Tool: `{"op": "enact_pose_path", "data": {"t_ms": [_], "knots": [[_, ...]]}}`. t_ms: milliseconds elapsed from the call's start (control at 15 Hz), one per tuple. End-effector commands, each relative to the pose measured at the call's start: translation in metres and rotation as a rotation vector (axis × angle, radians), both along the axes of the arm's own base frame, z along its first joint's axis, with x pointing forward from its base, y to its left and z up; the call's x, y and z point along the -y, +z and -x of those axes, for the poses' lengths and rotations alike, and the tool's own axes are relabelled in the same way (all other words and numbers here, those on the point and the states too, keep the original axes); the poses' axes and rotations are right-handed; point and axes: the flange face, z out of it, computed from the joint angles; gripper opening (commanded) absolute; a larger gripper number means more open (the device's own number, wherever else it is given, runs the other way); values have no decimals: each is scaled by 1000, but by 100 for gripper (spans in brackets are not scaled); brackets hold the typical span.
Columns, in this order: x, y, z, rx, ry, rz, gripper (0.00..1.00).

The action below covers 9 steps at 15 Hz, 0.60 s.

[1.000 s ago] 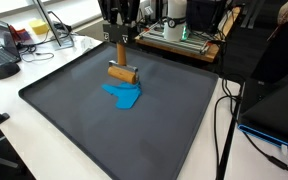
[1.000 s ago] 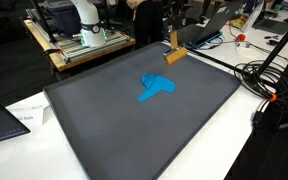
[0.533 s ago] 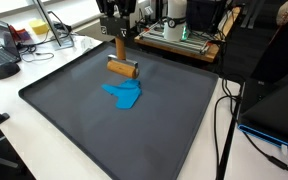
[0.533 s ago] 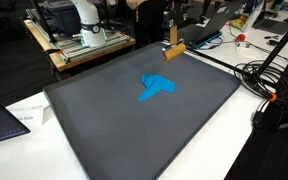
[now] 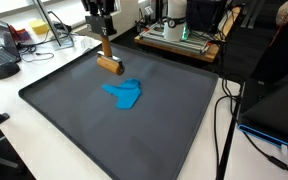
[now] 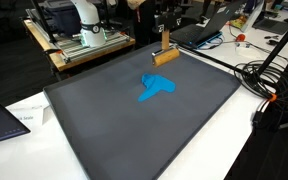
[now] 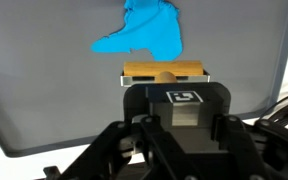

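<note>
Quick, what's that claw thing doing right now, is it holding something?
Gripper: about half open, holding the wooden-handled tool by its handle.

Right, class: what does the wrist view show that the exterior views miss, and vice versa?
Both: the square black-and-white marker on the pincer. Only an exterior view: a white curved machine on a wooden bench behind the dark grey tray. Both: the pincer gripping a tan wooden T-shaped tool near the flattened blue dough.
</note>
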Motion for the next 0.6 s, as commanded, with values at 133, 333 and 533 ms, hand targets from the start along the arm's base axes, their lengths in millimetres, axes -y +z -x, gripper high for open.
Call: {"op": "enact_pose_path", "data": {"t_ms": [133, 333, 533], "knots": [[62, 2, 4, -48, -227, -37, 22], [87, -1, 8, -65, -392, -41, 22], [105, 1, 14, -61, -558, -63, 22]]}}
